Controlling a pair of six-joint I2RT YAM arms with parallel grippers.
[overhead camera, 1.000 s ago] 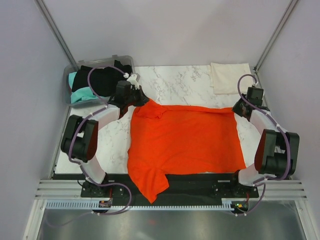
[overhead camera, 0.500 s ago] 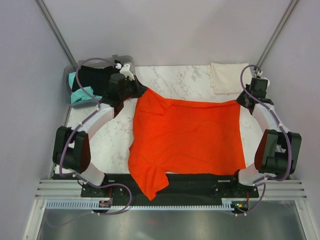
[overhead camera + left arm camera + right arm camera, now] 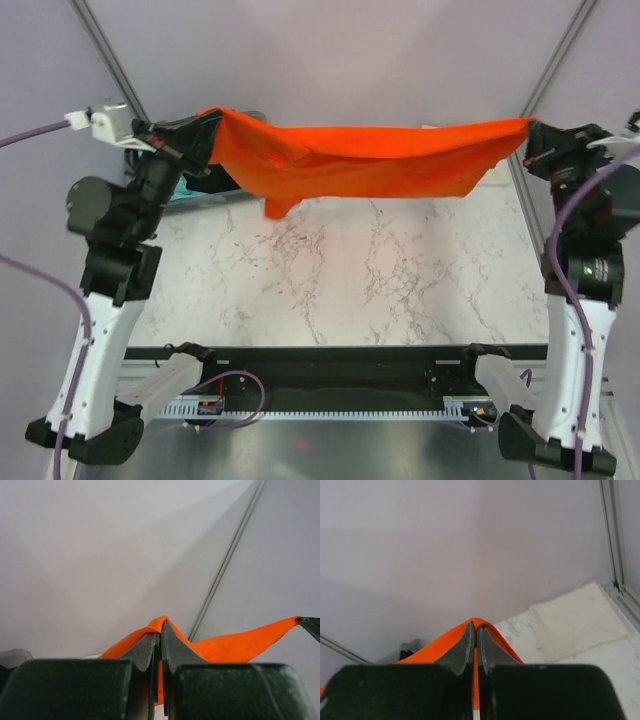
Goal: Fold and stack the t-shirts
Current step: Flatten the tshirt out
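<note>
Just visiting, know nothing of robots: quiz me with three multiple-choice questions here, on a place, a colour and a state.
1. Where is the orange-red t-shirt? A lying flat; B stretched in the air; C on the floor.
2. Colour of the folded t-shirt on the table? A cream-white; B blue; C yellow.
3. The left gripper is: A wide open; B shut on cloth; C shut, empty.
B: the left and the right gripper hold it aloft. A: seen from the right wrist. B: orange cloth sits between its jaws.
</note>
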